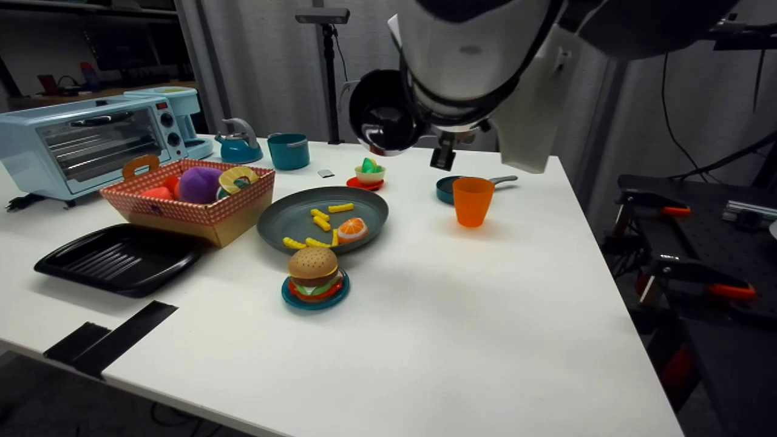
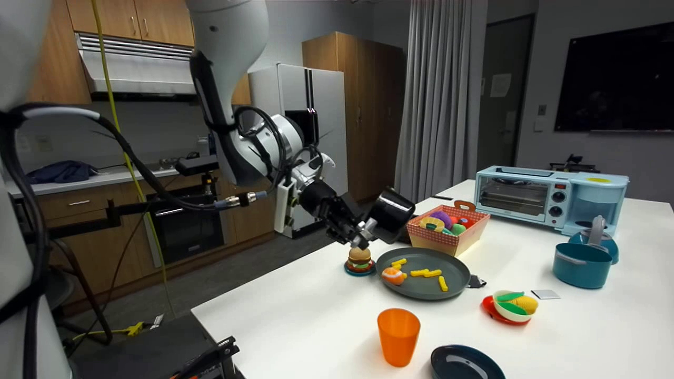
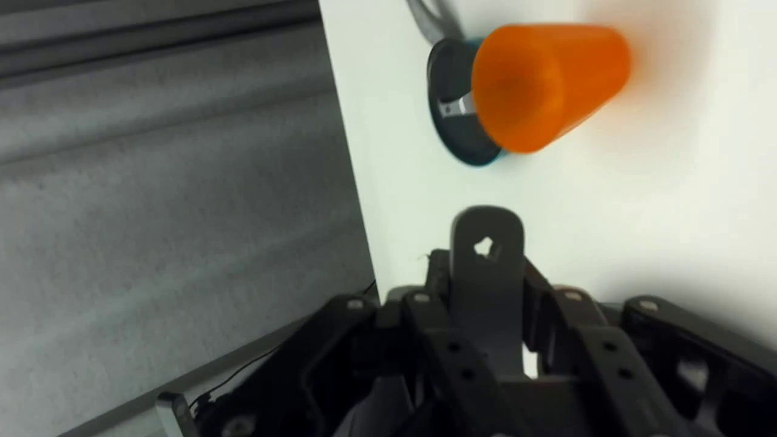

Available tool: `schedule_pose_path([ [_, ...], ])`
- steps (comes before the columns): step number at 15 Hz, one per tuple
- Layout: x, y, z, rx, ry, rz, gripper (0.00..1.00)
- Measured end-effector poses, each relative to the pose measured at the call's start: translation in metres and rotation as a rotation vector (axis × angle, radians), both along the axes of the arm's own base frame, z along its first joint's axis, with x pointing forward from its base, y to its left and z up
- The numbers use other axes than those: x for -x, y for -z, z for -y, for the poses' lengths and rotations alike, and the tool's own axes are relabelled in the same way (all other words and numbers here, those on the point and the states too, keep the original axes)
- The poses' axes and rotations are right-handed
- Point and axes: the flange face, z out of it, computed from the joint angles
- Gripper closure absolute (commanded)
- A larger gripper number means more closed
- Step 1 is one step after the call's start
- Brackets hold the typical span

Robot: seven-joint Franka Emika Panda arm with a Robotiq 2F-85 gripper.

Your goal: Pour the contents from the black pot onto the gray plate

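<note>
Wrist view: black pot handle [image 3: 487,291] lengthwise bottom to top, holed tip uppermost, clamped between jaws.

In an exterior view, black pot [image 1: 382,112] partly hidden by arm [image 1: 473,57], teal pan [image 1: 446,190] partly by orange cup [image 1: 473,204]

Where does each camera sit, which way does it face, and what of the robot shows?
In an exterior view: from the toy burger side, across the table to the gray curtain; the arm crosses the top.
In an exterior view: from the orange cup side, toward the toaster oven and refrigerator; much of the arm shows.
In the wrist view: from behind the fingers, rolled sideways, toward the orange cup; they grip the black pot by its handle.
Both exterior views share the gray plate and tilted black pot.
</note>
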Motion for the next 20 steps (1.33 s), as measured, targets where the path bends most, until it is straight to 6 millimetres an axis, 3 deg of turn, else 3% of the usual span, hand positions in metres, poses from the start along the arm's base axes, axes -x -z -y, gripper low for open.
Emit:
schedule_pose_path([
  [3,0.039,-0.021,-0.024,-0.14,0.052,-0.025,0.93],
  [7,0.063,-0.034,-0.032,-0.373,0.07,-0.074,0.93],
  [15,0.069,-0.009,0.003,-0.795,0.1,-0.18,0.93],
  [20,0.073,0.012,0.025,-0.893,0.135,-0.259,0.93],
])
